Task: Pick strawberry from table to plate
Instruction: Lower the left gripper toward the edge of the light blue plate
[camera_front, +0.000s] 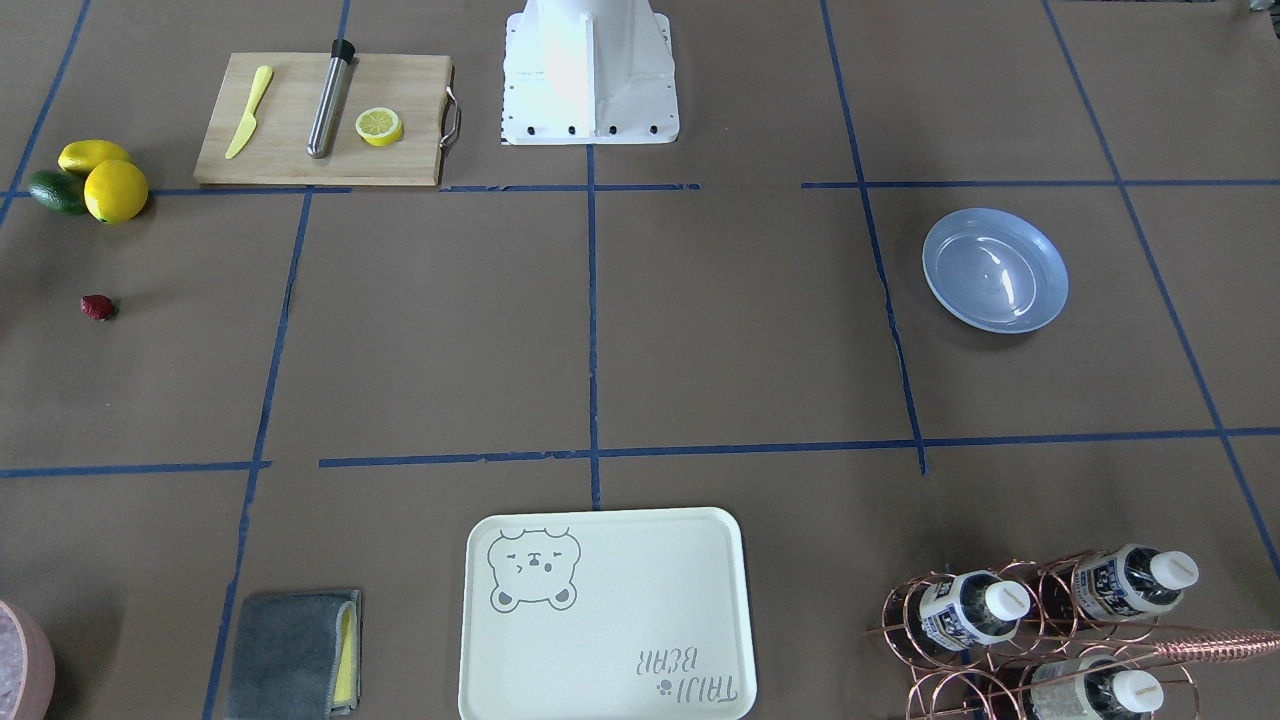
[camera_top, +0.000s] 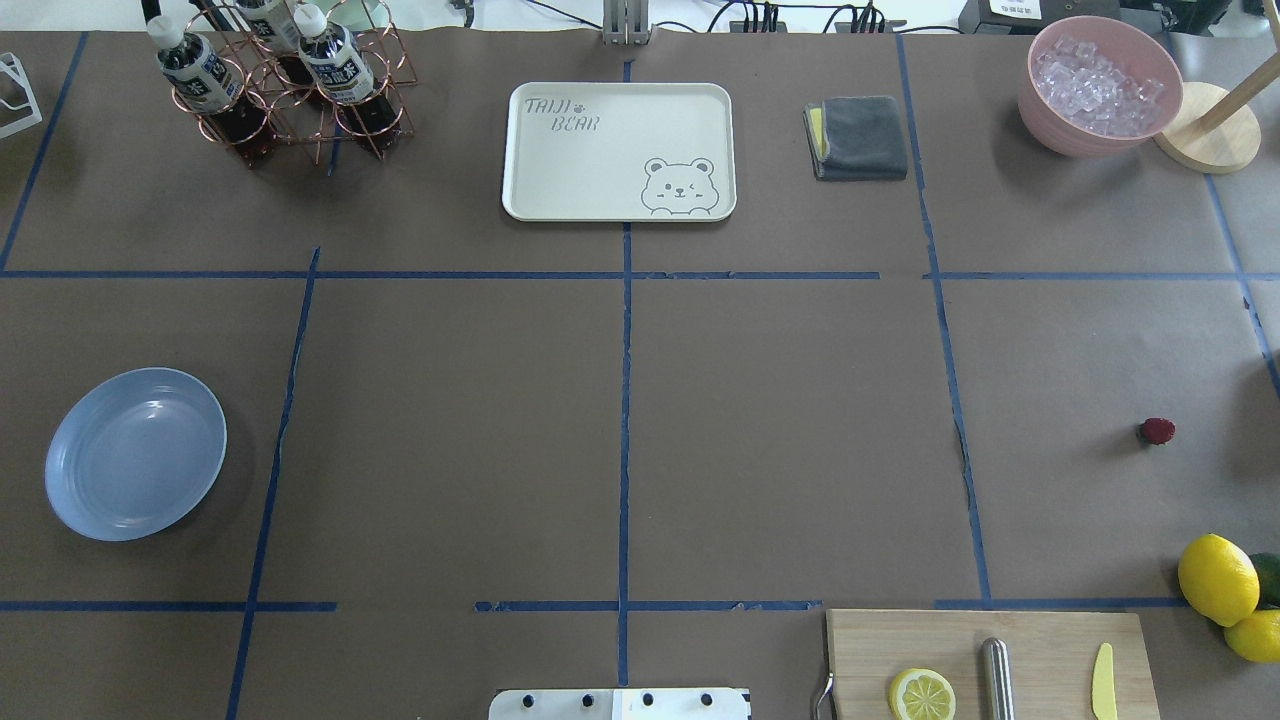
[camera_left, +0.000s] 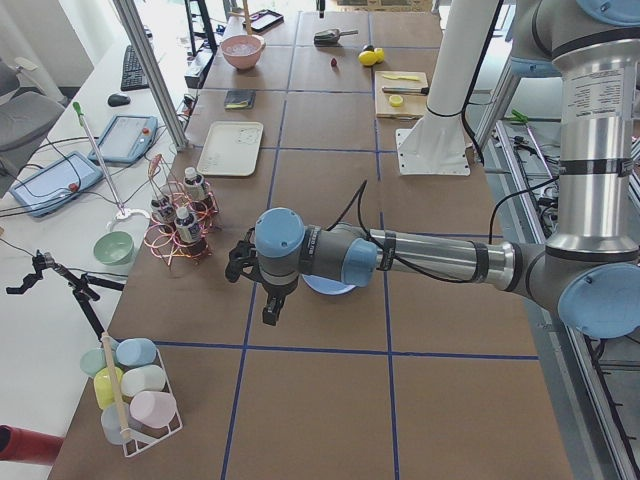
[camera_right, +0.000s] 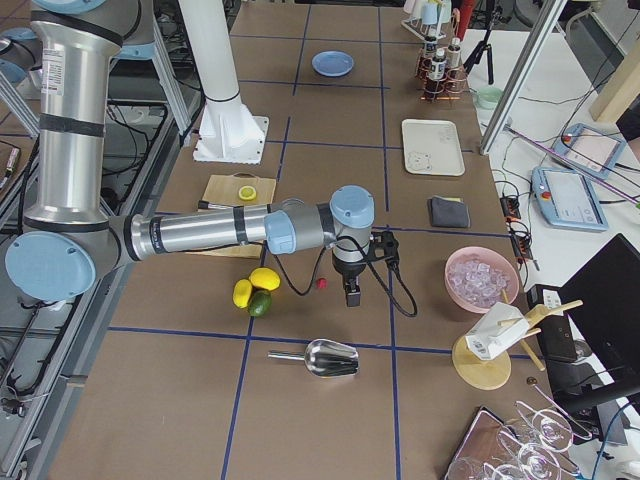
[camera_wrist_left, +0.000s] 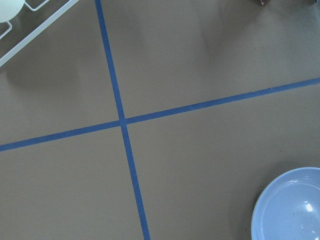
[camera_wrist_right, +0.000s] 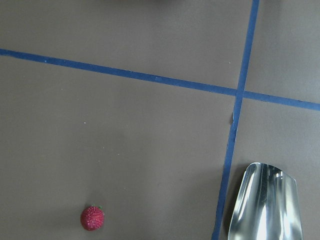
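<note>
Right claw (camera_right: 351, 297) seemingly beside pebbly strawberry (camera_wrist_right: 92, 218)

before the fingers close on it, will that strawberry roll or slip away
Probably light: the strawberry is tiny next to the lemons. It may roll if nudged, being roundish and lying loose on the flat table. Its bumpy skin should likely grip rather than slip.

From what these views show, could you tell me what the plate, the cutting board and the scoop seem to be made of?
The plate: glossy light blue, with sharp highlights; glazed ceramic or hard plastic, I cannot tell which. The cutting board: pale matt wood, faint grain showing. The scoop: polished metal, likely steel, with mirror-like streaked reflections.
</note>
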